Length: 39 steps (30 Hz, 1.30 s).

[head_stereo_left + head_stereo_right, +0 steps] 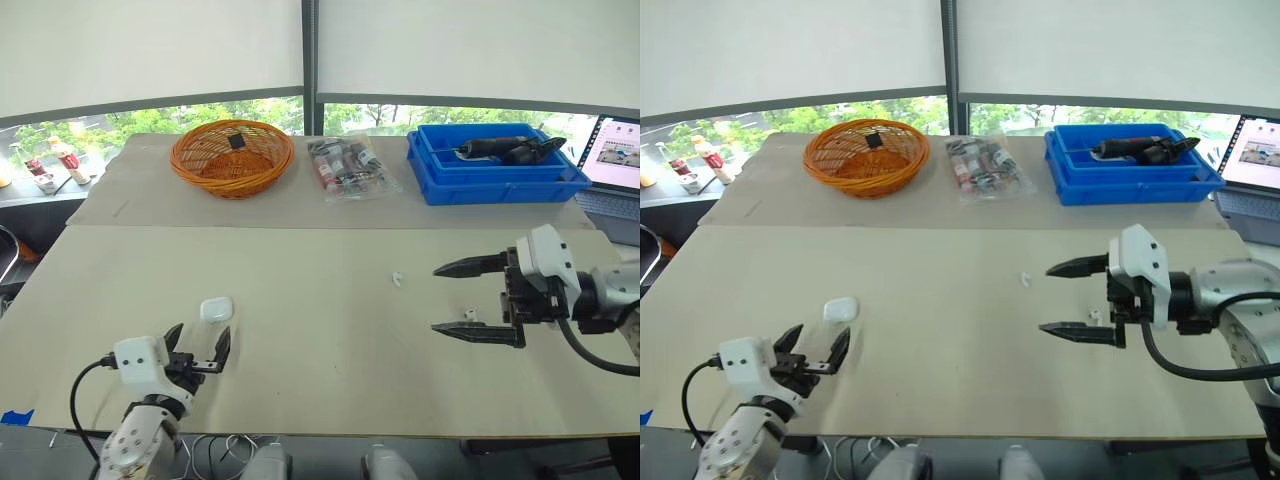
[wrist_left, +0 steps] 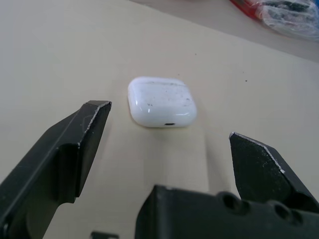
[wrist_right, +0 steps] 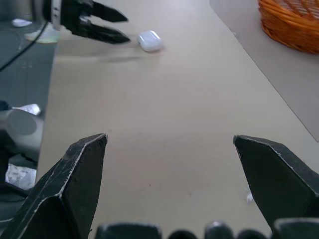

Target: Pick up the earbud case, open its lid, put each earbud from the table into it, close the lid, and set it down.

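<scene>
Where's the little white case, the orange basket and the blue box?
earbud case (image 1: 216, 309), left eye view, middle of its top face.
orange basket (image 1: 232, 182), left eye view, front woven wall.
blue box (image 1: 500, 188), left eye view, front wall.

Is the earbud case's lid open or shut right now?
Shut: the earbud case lies flat on the table, a closed white shell, no lid raised, just ahead of the open left hand.

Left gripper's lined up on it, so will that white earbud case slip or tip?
The earbud case looks glossy and rounded, so it may slip in the left gripper. Lying flat, it probably won't tip; small, so likely light.
</scene>
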Each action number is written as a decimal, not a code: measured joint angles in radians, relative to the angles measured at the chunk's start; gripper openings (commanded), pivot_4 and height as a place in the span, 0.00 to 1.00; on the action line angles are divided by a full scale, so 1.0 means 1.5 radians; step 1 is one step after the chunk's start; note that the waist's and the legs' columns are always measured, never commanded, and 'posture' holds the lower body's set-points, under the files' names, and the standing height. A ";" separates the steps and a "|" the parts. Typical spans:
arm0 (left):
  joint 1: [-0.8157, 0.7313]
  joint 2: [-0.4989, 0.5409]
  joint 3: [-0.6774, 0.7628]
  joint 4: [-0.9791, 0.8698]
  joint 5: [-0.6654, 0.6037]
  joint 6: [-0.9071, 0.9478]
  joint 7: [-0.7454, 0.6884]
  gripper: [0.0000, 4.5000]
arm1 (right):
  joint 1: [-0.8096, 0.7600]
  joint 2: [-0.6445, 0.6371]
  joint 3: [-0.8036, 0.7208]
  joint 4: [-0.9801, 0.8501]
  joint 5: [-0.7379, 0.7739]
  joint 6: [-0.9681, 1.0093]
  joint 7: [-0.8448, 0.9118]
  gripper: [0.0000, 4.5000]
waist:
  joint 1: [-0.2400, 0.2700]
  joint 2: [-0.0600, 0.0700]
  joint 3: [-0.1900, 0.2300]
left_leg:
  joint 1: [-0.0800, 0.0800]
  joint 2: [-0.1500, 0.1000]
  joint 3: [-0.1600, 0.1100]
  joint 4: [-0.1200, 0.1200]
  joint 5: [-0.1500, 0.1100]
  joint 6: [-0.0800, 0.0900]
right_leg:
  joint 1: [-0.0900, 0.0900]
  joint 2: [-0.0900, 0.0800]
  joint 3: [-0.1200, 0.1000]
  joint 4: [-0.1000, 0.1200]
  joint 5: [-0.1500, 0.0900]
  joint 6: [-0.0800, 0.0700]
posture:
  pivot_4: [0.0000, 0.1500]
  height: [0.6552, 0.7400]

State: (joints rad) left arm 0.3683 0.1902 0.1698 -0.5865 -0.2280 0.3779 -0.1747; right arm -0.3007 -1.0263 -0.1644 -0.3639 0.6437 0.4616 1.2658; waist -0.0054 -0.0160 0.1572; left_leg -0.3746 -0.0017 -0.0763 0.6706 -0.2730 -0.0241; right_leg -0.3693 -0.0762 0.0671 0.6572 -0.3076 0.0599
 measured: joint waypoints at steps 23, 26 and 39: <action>-0.132 -0.060 -0.028 0.036 0.031 0.138 0.103 1.00 | -0.102 0.027 0.076 0.024 -0.001 0.023 0.037 0.99 | 0.006 0.000 0.000 | -0.002 0.000 0.000 0.000 0.000 0.000 | -0.002 0.000 0.000 0.001 0.000 0.000 | 1.00 1.00; -0.155 -0.045 -0.019 0.036 0.026 0.163 0.099 1.00 | -0.102 0.034 0.077 0.020 -0.001 0.023 0.032 0.99 | 0.007 0.000 0.000 | -0.002 0.000 0.000 0.000 0.000 0.000 | -0.002 0.000 0.000 0.001 0.000 0.000 | 1.00 1.00; -0.223 0.006 -0.010 0.077 0.007 0.241 0.052 1.00 | -0.102 0.039 0.077 -0.005 0.000 0.031 0.019 0.99 | 0.011 0.000 0.000 | -0.001 -0.001 -0.001 0.000 0.000 0.000 | -0.002 0.000 0.000 0.002 0.000 0.000 | 1.00 1.00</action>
State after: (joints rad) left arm 0.0345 0.1988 0.1554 -0.4703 -0.2169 0.7401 -0.0965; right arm -0.4535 -0.9684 -0.0488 -0.3711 0.6434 0.5083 1.2937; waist 0.0117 -0.0160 0.1573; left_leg -0.3763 -0.0025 -0.0775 0.6709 -0.2728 -0.0244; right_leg -0.3723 -0.0768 0.0668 0.6596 -0.3075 0.0599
